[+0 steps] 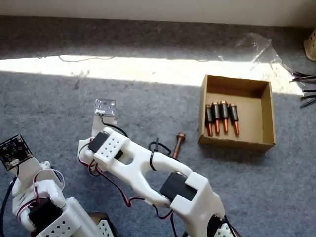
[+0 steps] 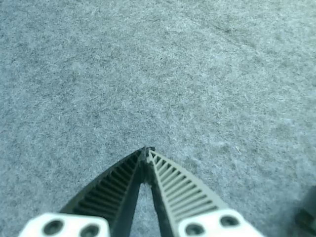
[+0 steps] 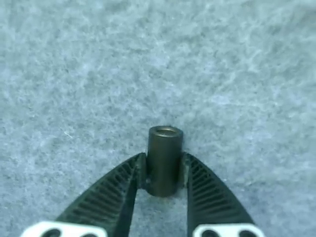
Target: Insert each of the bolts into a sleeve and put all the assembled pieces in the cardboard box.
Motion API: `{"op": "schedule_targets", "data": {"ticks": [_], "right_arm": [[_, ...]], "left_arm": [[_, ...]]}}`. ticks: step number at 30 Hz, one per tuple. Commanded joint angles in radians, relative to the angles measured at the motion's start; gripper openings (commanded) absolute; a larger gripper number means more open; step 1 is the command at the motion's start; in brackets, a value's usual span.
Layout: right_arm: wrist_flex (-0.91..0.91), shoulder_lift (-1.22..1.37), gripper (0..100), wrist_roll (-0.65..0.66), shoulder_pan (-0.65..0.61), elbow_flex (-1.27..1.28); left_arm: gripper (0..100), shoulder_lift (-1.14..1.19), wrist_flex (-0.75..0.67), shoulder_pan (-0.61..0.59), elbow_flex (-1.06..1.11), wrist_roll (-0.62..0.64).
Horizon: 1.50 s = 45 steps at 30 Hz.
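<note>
as the right end effector clamps the sleeve, its axis runs across the fingers; left end effector closed.

Grey carpet with a sunlit band across the top; crumpled clear plastic bag upper right; black cables at right edge.

The left hand (fingertips together) hangs over grey carpet.
</note>
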Motion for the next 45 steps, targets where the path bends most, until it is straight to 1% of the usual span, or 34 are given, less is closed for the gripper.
{"op": "schedule_targets", "data": {"ticks": [1,5,9,13,17,19,20,24,30,34,39,45], "right_arm": [[0.008,-0.016,0.9,0.003,0.044,-0.041],[0.016,-0.016,0.5,0.117,0.102,-0.038],[0.148,-0.016,0.5,0.17,0.168,-0.045],[0.268,-0.018,0.5,0.391,0.229,-0.047],[0.354,-0.018,0.5,0.69,0.274,-0.041],[0.387,-0.018,0.5,0.795,0.298,-0.041],[0.401,-0.018,0.5,0.825,0.311,-0.041],[0.466,-0.018,0.5,0.908,0.386,-0.039],[0.486,-0.016,0.5,1.083,0.473,-0.038],[0.483,-0.016,0.5,1.125,0.492,-0.038],[0.481,-0.007,0.5,1.211,0.486,-0.038],[0.476,0.094,0.7,1.281,0.46,-0.044]], "left_arm": [[1,-0.012,0.005,0.016,-0.028,0.009],[1,-0.012,0.003,0.016,-0.028,0.009],[1,-0.012,0.002,0.016,-0.028,0.009],[1,-0.012,0.002,0.016,-0.028,0.009],[1,-0.012,0.002,0.016,-0.027,0.009],[1,-0.012,0.002,0.016,-0.027,0.009],[1,-0.012,0.003,0.016,-0.027,0.009],[1,-0.012,0.003,0.016,-0.027,0.009],[1,-0.012,0.003,0.016,-0.027,0.009],[1,-0.012,0.003,0.016,-0.025,0.009],[1,-0.012,0.003,0.016,-0.025,0.009],[1,-0.012,0.003,0.016,-0.025,0.009]]}}
